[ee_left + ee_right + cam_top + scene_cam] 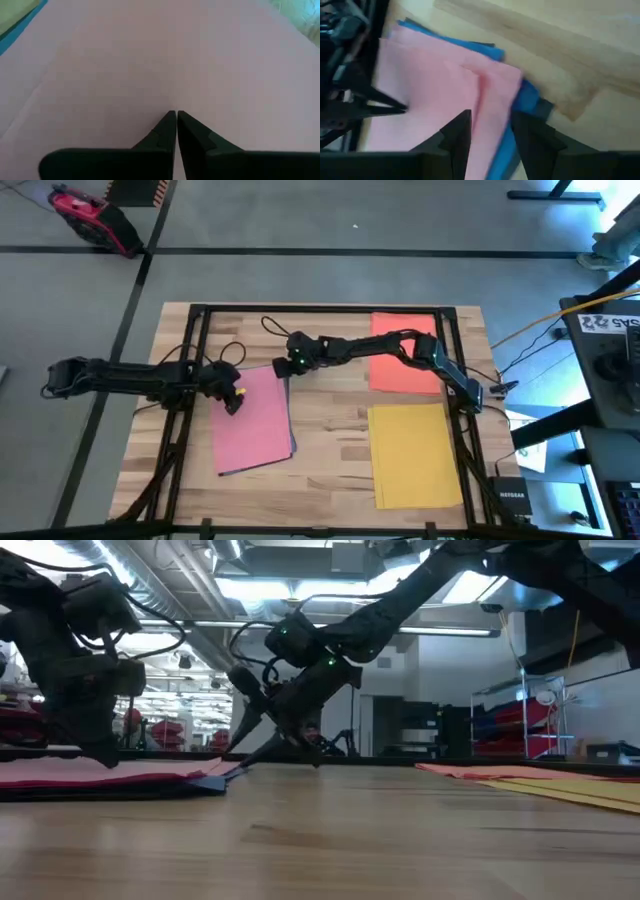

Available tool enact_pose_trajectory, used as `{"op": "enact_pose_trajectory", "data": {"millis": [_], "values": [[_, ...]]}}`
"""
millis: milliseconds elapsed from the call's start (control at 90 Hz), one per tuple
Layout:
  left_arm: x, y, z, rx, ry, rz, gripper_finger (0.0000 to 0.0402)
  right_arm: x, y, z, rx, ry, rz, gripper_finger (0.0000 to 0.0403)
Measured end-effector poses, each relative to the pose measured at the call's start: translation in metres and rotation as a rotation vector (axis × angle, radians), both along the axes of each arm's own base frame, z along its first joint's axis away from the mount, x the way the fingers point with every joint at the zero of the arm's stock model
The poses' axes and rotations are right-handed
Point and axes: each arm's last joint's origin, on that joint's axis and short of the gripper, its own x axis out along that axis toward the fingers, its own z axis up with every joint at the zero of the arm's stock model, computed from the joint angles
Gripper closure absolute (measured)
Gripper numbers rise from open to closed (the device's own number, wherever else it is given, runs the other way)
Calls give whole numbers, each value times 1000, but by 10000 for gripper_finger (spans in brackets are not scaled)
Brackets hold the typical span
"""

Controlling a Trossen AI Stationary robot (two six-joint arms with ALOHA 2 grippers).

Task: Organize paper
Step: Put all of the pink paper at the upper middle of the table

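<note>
Left end effector [232, 402] was pressed closed-tipped on the pink sheet [255, 420]; right end effector [285, 367], narrowly open, was at its corner. Blue sheet [520, 100] underneath could easily get dragged askew.

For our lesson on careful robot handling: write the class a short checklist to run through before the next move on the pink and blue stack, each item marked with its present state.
1. Left gripper pressing on the pink sheet, fingers shut: ok.
2. Right gripper open at the stack's corner: ok.
3. Blue sheet squared under the pink: not ok, it sticks out at the corner.
4. Right gripper's fingers gripping a sheet: cannot tell.
5. Orange-red sheet and yellow sheet lying clear of both arms: ok.
</note>
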Motion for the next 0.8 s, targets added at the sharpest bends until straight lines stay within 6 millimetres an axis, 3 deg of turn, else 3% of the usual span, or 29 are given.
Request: {"op": "enact_pose_trajectory", "data": {"millis": [333, 800], "values": [[-2, 0, -11, -37, -56, 59, 402, 1, 0, 0, -7, -8, 2, 269], [-2, -1, -12, -30, -51, 46, 402, 8, 5, -4, 44, -96, 90, 269]]}}
